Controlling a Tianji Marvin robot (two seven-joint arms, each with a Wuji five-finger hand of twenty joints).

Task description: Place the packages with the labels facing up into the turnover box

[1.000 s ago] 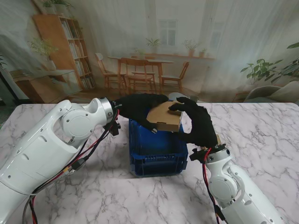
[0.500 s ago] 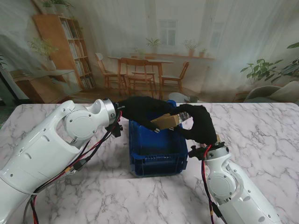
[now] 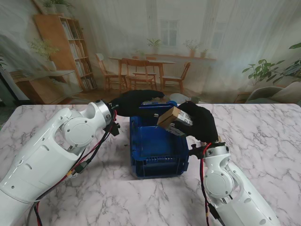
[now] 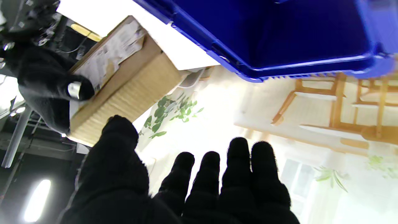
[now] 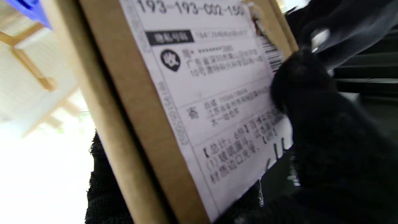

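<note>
The blue turnover box stands in the middle of the marble table, its inside showing nothing in the stand view. Over its right far corner my right hand is shut on a flat cardboard package, tilted up on edge. The white printed label faces my right palm, with a finger pressed on it. My left hand hovers open over the box's far left rim, fingers stretched out. In the left wrist view the package sits beside the box's rim; whether my thumb touches it I cannot tell.
Bare marble table lies to the left of the box; on the right, what looks like another cardboard package shows partly behind my right wrist. A small pale object shows just beyond the box's far rim. A printed room backdrop closes off the table's far edge.
The package went from lying flat between both hands to standing on edge in my right hand. My left hand let go and drew back toward the far left rim.
</note>
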